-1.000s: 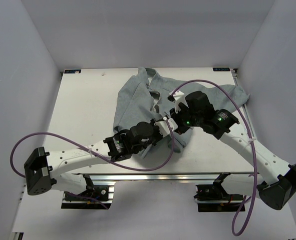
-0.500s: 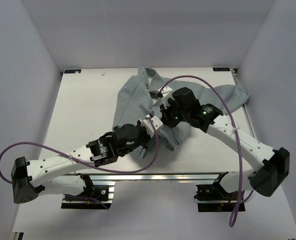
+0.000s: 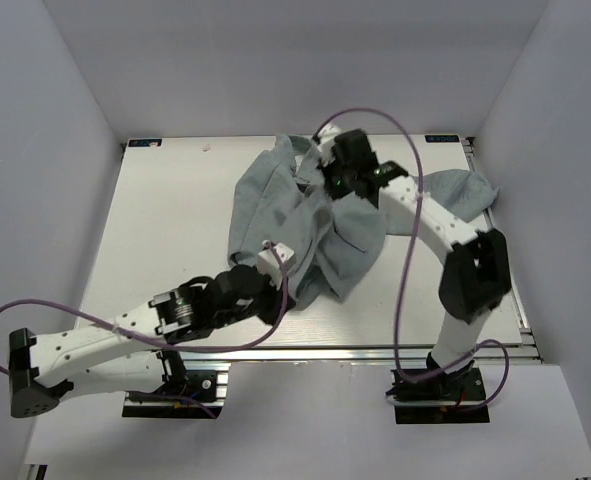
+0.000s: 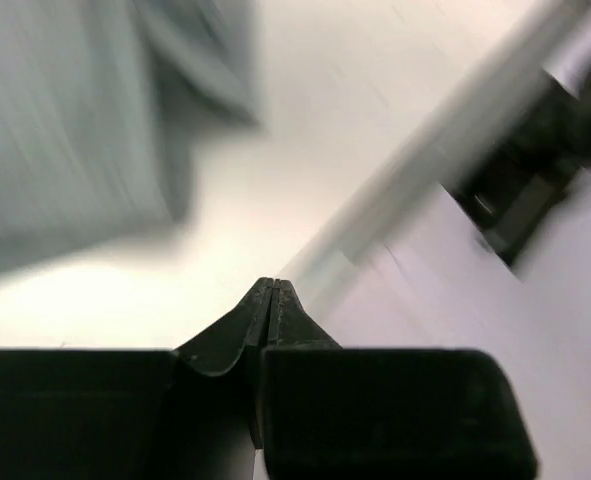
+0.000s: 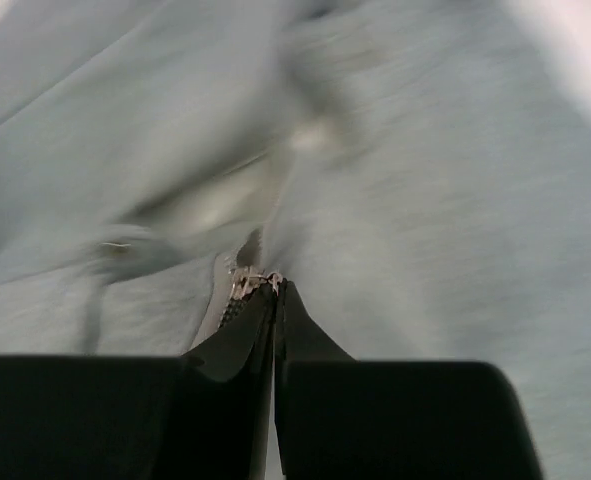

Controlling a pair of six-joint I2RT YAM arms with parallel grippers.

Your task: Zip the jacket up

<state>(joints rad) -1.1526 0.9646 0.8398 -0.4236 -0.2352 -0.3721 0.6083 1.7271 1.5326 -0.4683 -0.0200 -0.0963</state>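
Overhead camera looks down; close wrist views share jacket.

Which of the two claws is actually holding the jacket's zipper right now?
The right claw: it is pinched shut on the silver zipper pull of the jacket. The left claw is shut on nothing, over the table.

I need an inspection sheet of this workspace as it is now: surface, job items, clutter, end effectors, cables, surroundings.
Surface: white table, flat.
Job's things: grey jacket lies crumpled on the far middle of the table; its silver zipper shows in the right wrist view.
Clutter: nothing seen.
End effectors: left end effector shut and empty, beside the jacket; right end effector shut on the zipper.
Cables: purple cables loop from both arms; the right one arches above the jacket.
Surroundings: plain white walls on three sides.
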